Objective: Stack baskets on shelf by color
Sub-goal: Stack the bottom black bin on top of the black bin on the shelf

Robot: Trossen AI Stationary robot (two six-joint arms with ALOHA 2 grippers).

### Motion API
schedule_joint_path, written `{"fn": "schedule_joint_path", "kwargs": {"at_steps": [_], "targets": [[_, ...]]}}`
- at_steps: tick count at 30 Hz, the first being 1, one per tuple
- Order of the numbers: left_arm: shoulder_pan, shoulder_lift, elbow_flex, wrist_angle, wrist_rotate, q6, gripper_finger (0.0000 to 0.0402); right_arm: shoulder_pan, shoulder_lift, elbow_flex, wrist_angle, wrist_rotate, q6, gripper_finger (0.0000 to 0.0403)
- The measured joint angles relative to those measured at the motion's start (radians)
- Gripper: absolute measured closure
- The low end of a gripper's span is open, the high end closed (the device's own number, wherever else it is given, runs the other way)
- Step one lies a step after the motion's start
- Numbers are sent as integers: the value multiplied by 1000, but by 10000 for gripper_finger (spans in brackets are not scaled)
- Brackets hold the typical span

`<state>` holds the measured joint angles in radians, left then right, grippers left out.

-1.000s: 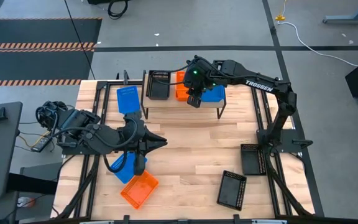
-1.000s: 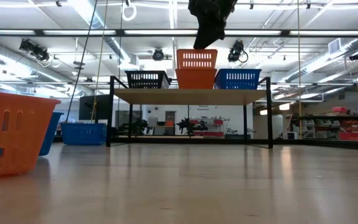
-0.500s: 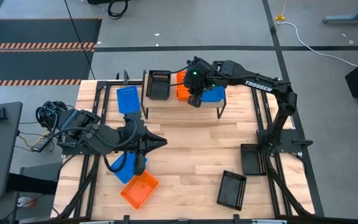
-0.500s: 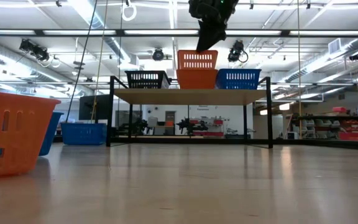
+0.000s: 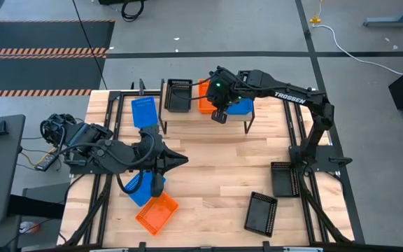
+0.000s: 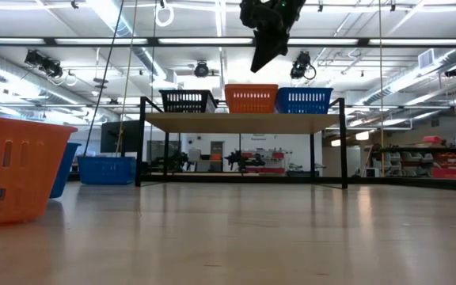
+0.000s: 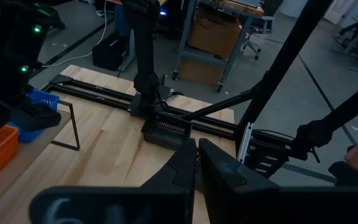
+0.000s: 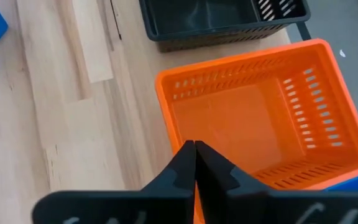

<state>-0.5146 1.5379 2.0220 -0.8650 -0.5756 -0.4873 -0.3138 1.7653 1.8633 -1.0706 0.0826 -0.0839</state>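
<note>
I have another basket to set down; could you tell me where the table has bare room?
The widest bare patch is mid-table, between the shelf, the left end effector and the black basket near the front. The shelf top is crowded: black, orange and blue baskets fill it, with the right end effector above.

Shelf holding black, orange, blue baskets side by side, other baskets scattered on table
</note>
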Motion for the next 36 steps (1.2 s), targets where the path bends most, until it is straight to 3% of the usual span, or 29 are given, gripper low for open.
{"fn": "schedule_joint_path", "kwargs": {"at_steps": [8, 14, 20, 23, 27, 31, 36], "targets": [[0, 0, 0, -3, 0, 1, 380, 11, -16, 56, -53, -13, 45, 356], [23, 0, 0, -52, -9, 2, 379, 34, -71, 181, -219, -71, 159, 333], [54, 0, 0, -57, -11, 59, 369, 83, -126, 174, -425, -147, 275, 296], [61, 0, 0, -100, 27, 77, 367, 128, -134, 156, -487, -210, 335, 273], [63, 0, 0, -275, 142, 80, 362, 219, -133, 154, -496, -264, 395, 246], [54, 0, 0, -426, 162, 31, 353, 317, -133, 154, -496, -245, 460, 228], [55, 0, 0, -453, 158, 62, 338, 425, -133, 154, -494, -189, 565, 220]]}}
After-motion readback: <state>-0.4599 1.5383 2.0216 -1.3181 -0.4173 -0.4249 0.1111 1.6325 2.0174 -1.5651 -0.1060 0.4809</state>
